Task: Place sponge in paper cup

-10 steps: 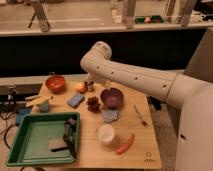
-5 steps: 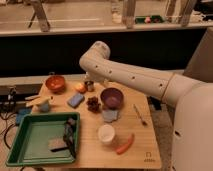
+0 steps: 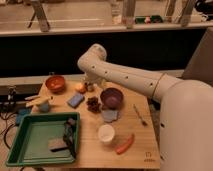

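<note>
The sponge [image 3: 75, 100], a small blue block, lies on the wooden table left of centre, just in front of an orange fruit [image 3: 80, 87]. The white paper cup [image 3: 106, 134] stands upright and empty near the table's front, right of the green tray. My white arm reaches in from the right, bends at an elbow above the table's back edge and points down. My gripper [image 3: 89, 86] hangs at the back of the table, just behind and right of the sponge and well away from the cup. It holds nothing that I can see.
A purple bowl [image 3: 111, 97], a flat grey-blue square [image 3: 109, 115] and a dark lumpy object [image 3: 93, 104] lie between sponge and cup. There is also an orange bowl [image 3: 55, 83] back left, a green tray [image 3: 20, 150] holding a tan block [image 3: 56, 144], a carrot [image 3: 125, 144] and a fork [image 3: 139, 114].
The arm's elbow has shifted slightly to the left. The sponge, the cup and the other objects have not moved.
</note>
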`<state>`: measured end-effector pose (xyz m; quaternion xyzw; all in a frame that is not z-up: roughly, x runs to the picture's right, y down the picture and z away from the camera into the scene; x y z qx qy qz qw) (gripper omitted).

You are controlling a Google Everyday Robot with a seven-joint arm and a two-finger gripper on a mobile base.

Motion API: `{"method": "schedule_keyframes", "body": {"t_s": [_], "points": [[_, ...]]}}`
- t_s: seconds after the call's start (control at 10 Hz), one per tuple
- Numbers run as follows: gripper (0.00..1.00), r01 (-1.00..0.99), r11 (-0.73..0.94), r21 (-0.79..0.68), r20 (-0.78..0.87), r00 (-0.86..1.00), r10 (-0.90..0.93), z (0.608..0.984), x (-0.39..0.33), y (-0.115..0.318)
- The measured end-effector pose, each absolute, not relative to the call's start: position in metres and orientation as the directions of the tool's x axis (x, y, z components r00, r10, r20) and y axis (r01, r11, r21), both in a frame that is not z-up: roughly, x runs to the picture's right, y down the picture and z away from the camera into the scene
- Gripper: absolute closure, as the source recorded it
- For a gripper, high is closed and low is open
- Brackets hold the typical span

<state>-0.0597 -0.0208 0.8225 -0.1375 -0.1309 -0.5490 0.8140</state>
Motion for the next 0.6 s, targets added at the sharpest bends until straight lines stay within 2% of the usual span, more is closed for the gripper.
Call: {"method": "schedule_keyframes", "body": {"t_s": [0.6], "points": [[0.2,0.923,0.385,0.02,0.451,0.335,-0.827,0.895,-0.095,0.008]]}}
